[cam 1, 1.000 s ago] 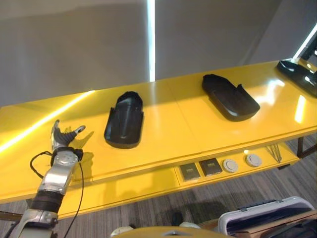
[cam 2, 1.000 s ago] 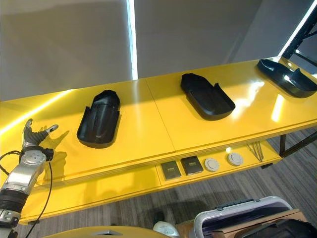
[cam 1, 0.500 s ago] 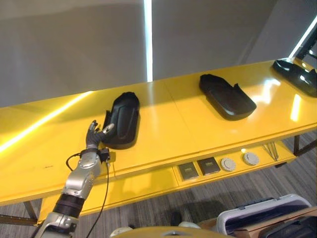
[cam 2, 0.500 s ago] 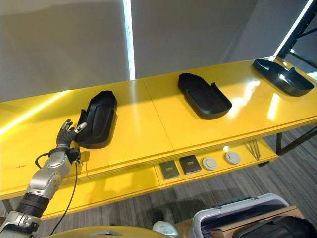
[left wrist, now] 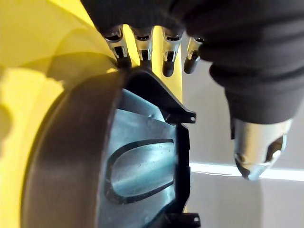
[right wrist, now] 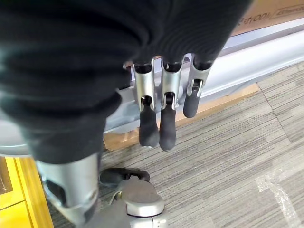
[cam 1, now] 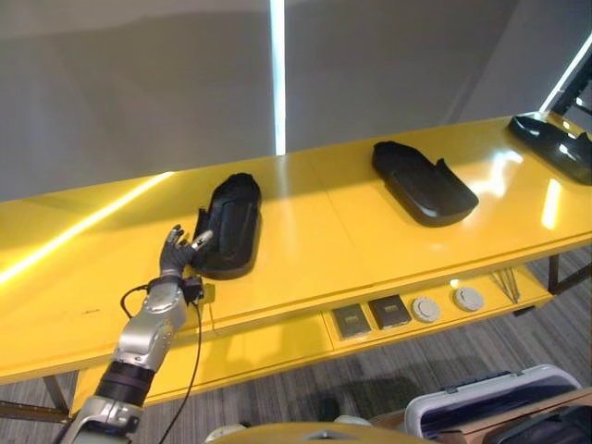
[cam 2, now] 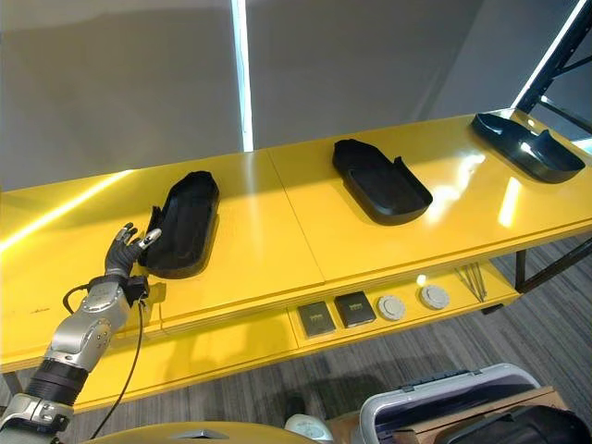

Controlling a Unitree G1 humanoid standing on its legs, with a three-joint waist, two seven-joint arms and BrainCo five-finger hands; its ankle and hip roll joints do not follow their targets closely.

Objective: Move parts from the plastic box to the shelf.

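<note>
Three black parts (cam 2: pixel 183 225) (cam 2: pixel 381 181) (cam 2: pixel 527 146) on yellow shelf (cam 2: pixel 277 250); left hand (cam 2: pixel 128 252) open beside leftmost.

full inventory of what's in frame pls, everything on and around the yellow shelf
Black moulded parts: 3, black, along the shelf top: one on the left, one mid-shelf, one at the far right end.
Yellow shelf: 1, glossy yellow, spans the view.
Square dark pieces: 2, dark grey, lower ledge.
Round discs: 2, pale grey, lower ledge beside the squares.
Plastic box: 1, light grey, on the floor at lower right.
Cardboard: brown, by the box.
Left hand: fingers straight, at the near end of the left part.
Right hand: fingers relaxed, hanging over the carpet near the box.
</note>
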